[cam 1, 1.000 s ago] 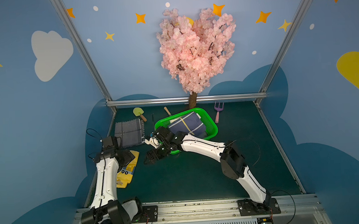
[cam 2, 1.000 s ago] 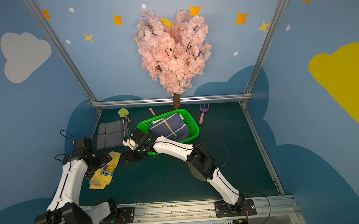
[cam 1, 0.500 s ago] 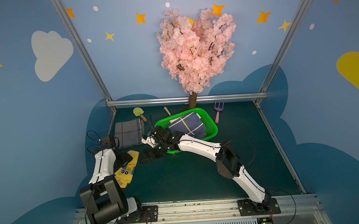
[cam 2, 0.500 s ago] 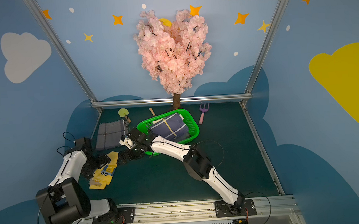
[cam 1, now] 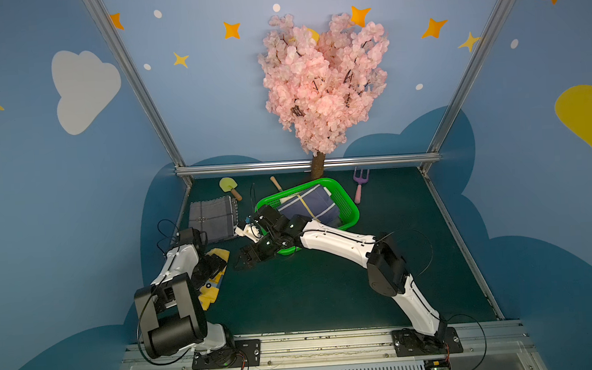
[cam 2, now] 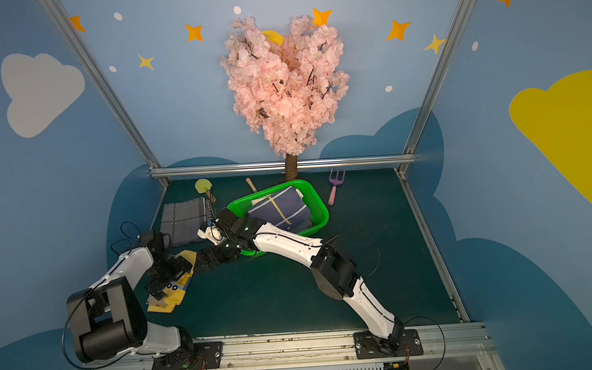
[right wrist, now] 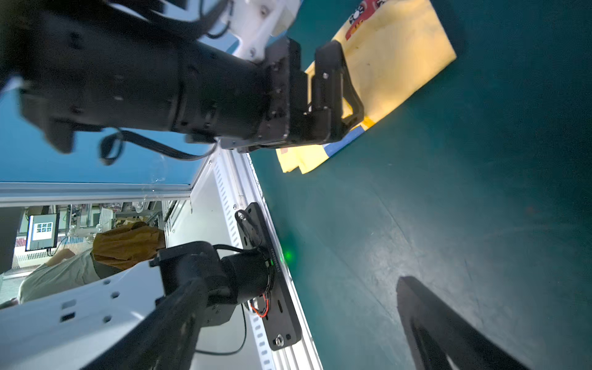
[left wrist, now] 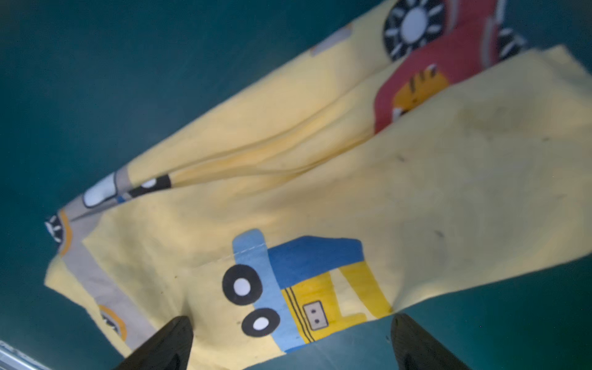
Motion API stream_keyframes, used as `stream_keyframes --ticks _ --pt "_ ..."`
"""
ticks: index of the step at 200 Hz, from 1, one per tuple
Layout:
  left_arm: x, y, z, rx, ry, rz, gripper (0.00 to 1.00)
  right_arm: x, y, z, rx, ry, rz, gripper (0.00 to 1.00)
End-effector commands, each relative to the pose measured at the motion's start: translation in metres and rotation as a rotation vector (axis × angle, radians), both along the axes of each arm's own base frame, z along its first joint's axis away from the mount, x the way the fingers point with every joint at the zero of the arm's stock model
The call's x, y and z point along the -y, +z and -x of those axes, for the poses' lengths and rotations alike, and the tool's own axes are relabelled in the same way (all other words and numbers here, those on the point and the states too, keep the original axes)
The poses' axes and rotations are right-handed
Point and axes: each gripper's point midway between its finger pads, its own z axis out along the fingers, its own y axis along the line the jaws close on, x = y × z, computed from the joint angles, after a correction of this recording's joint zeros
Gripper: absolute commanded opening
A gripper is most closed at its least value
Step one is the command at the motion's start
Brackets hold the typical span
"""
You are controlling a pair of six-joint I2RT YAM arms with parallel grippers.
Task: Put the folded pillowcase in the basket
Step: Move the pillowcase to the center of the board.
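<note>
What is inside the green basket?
A folded dark blue cloth lies in the basket, covering most of its floor. The right arm hides the near corner; what is there or under the cloth cannot be seen.

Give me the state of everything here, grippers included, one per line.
basket: upright, on the table.
navy pillowcase: folded, inside the basket.
yellow pillowcase: folded, on the table, outside the basket.
grey checked cloth: folded, on the table.
left gripper: jaws open over the yellow pillowcase.
right gripper: jaws open, empty, beside the basket.
</note>
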Motion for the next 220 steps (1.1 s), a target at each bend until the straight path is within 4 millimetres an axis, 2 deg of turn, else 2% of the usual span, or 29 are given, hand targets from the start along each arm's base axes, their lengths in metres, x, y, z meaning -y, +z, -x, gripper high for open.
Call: stream_keyframes --ticks 1,23,53,84,100,133,167,190,220 --pt "0.003 -0.011 -0.004 0.047 0.073 0.006 0.99 0.01 0.05 0.005 0.061 0.024 -0.094 0.97" --pt "0.013 -0.028 0.001 0.04 0.089 0.035 0.99 0.021 0.061 0.003 0.081 0.017 -0.104 0.97" --pt "0.027 -0.037 0.001 0.041 0.075 0.039 0.99 0.039 0.067 -0.006 0.11 -0.021 -0.096 0.97" --pt "0.054 -0.048 0.002 0.072 0.044 0.054 1.0 0.056 0.074 -0.017 0.134 -0.064 -0.094 0.97" --pt "0.056 -0.046 0.006 0.057 0.008 -0.004 1.0 0.064 0.077 -0.021 0.143 -0.081 -0.094 0.97" --pt "0.059 -0.033 0.007 0.089 -0.032 -0.001 1.0 0.077 0.084 -0.03 0.151 -0.109 -0.098 0.97" --pt "0.072 -0.025 -0.008 0.121 -0.075 0.06 1.0 0.09 0.095 -0.039 0.169 -0.14 -0.11 0.97" --pt "0.075 -0.021 -0.012 0.11 -0.099 0.04 1.0 0.1 0.103 -0.043 0.189 -0.159 -0.117 0.97" --pt "0.094 -0.013 -0.02 0.166 -0.119 0.054 0.98 0.113 0.108 -0.047 0.204 -0.182 -0.118 0.97"
